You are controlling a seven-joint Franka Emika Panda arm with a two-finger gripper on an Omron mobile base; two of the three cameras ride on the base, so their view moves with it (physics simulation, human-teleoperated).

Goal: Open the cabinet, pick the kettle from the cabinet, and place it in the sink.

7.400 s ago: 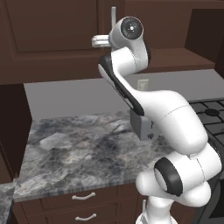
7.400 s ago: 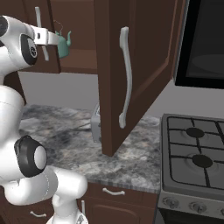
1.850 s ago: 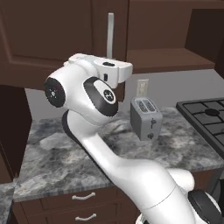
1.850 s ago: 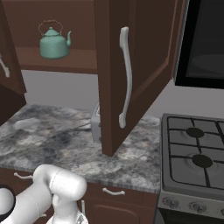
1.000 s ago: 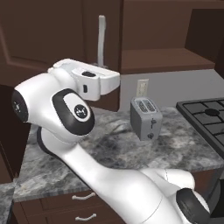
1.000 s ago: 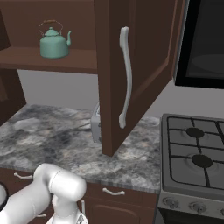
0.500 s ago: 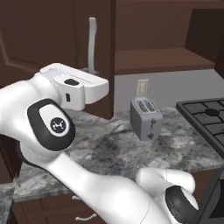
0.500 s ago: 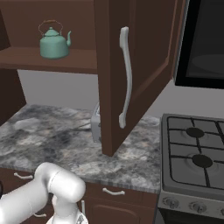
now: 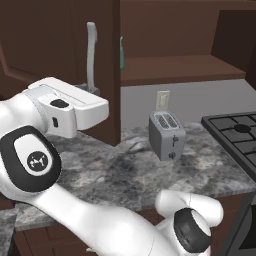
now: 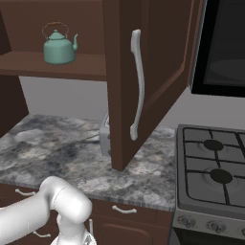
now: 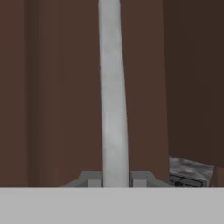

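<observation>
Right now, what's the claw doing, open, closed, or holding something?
Claw: closed on the silver bar handle of the left cabinet door, one finger on each side of the bar.

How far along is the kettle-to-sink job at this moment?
Done: right cabinet door stands open. In hand: the end effector is shut on the left door's handle, swinging it out. Left: the kettle sits on the shelf, ungrasped, and must go to the sink.
</observation>
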